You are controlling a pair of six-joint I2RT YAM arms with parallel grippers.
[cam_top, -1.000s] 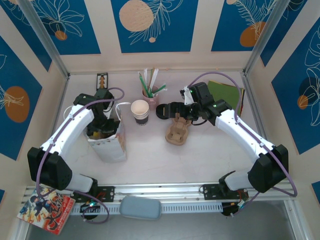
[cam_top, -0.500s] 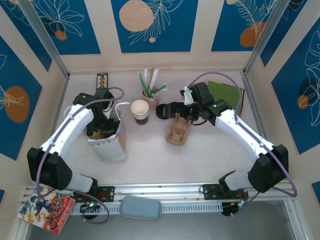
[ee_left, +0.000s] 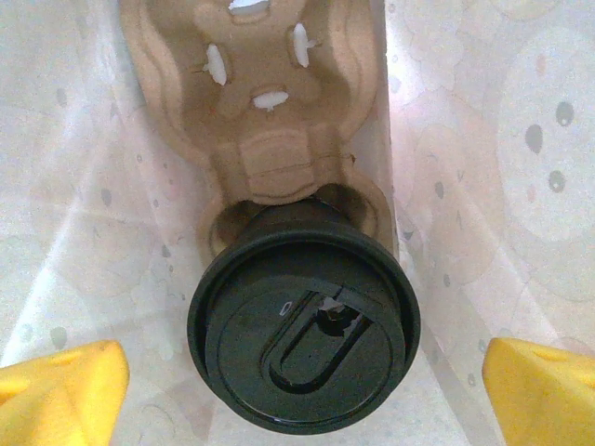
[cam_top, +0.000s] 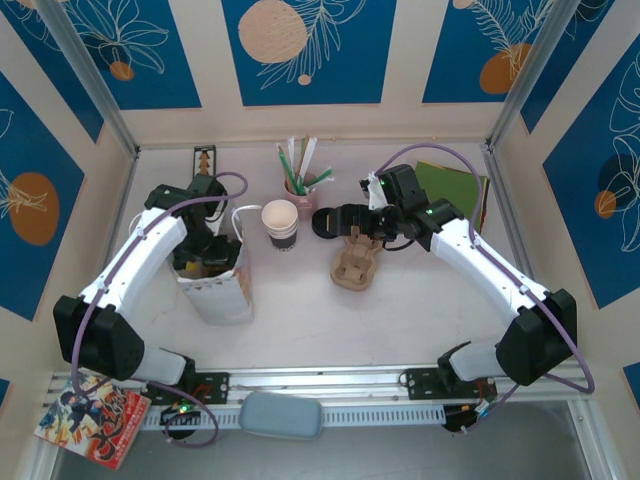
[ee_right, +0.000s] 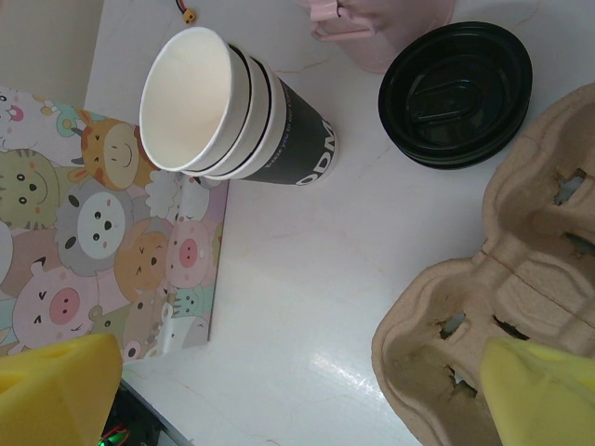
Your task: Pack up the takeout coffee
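bag: white paper bag (cam_top: 222,298) stands upright with its mouth open, left of table centre. The left arm reaches down into it. The walls are thin, so I'd expect them to crumple if nudged.
carrier in bag: pulp cup carrier (ee_left: 270,121) sits tilted in the bag, far end raised, close to the walls on both sides. The near well is taken; the far end looks empty.
coffee location: takeout coffee (ee_left: 302,334) sits upright in that near well, inside the bag, directly under the left wrist camera. My read is it's as good as packed.
coffee handling: it's a paper cup, so light and soft-walled, and it will go oval under a hard pinch. Can't tell whether there's liquid inside. Keep it upright either way.
lid: black plastic lid (ee_left: 237,321) looks seated evenly all round. It's slick and likely only pressed on, so I wouldn't lift by it alone, since it could pop off.
where to grip: if it needs re-seating, pinch across the cup wall just under the lid rim, one finger each side, with light force. From above the lid hides most of that wall.
left gripper (ee_left: 299,400): jaws spread wide, with the yellow fingertips (ee_left: 60,390) flanking the lid and a clear gap on each side. It holds nothing and touches nothing I can see.
right gripper (ee_right: 297,395): also spread fully and empty. It hovers over the table between a spare pulp carrier (ee_right: 502,307) and the stack of unlidded cups (ee_right: 232,116), with the loose lids (ee_right: 456,93) beyond.
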